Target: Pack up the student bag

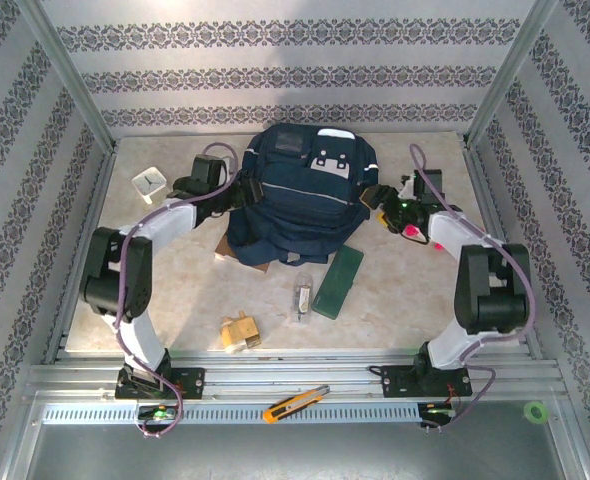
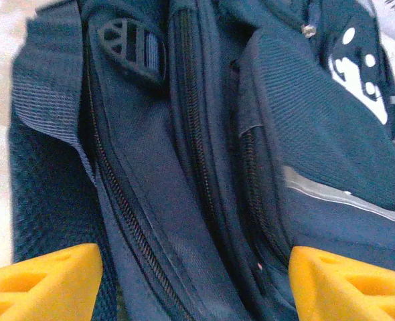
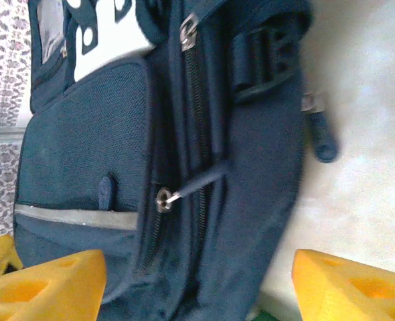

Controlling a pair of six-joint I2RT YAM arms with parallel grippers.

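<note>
The student bag (image 1: 300, 195), a large dark navy backpack with a grey-white patch and a thin light stripe, lies at the back middle of the table. My left gripper (image 1: 239, 190) is at the bag's left side. In the left wrist view this gripper (image 2: 196, 281) stands open, its yellow fingers (image 2: 43, 281) wide apart with zippered folds of the bag (image 2: 184, 167) between them. My right gripper (image 1: 375, 197) is at the bag's right side. In the right wrist view it (image 3: 199, 281) is open, astride the bag's edge (image 3: 251, 200), below a metal zipper pull (image 3: 164, 198).
A white clock (image 1: 150, 181) sits at the back left. A green flat case (image 1: 337, 281), a small metal item (image 1: 302, 303) and wooden blocks (image 1: 239, 332) lie in front of the bag. An orange utility knife (image 1: 295, 403) rests on the front rail.
</note>
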